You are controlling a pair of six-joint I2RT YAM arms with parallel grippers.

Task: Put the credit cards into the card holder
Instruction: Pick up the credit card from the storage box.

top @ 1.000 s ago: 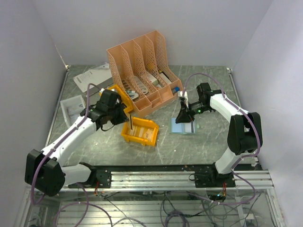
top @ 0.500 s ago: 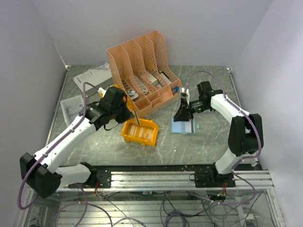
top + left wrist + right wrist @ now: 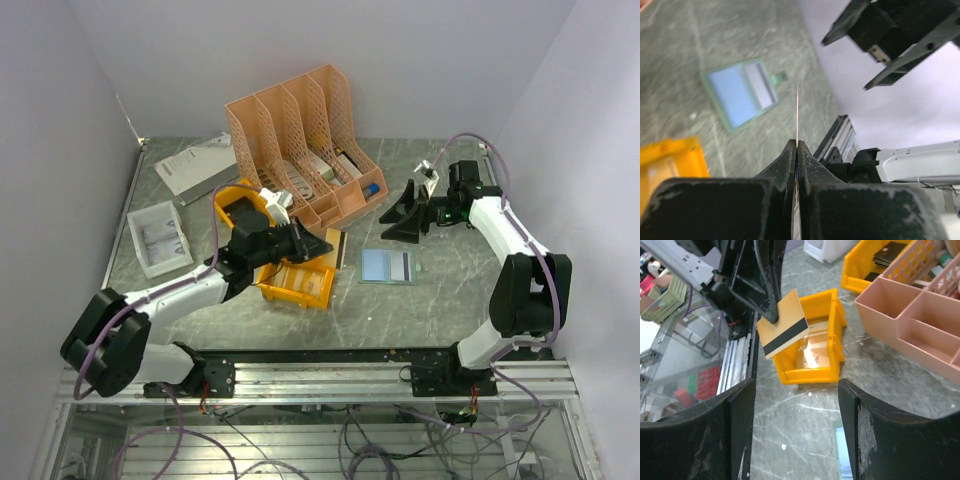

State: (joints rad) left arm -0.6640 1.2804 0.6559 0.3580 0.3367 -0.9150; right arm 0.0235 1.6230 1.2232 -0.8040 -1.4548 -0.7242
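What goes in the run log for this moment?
left gripper: shut on tan card | right gripper: open, empty | card holder: lying open

a grey-green marbled table (image 3: 450, 295) carries a peach lattice file organiser (image 3: 290, 120) at the far middle, its four slots upright and a small blue item (image 3: 371, 188) in its low front tray. one yellow bin (image 3: 305, 288) sits near the centre, and a second yellow bin (image 3: 228, 200) sits just left of the organiser. a white tray (image 3: 135, 235) lies at the left, with a pale booklet (image 3: 195, 165) beyond it. a metal rail (image 3: 330, 375) runs along the near edge.
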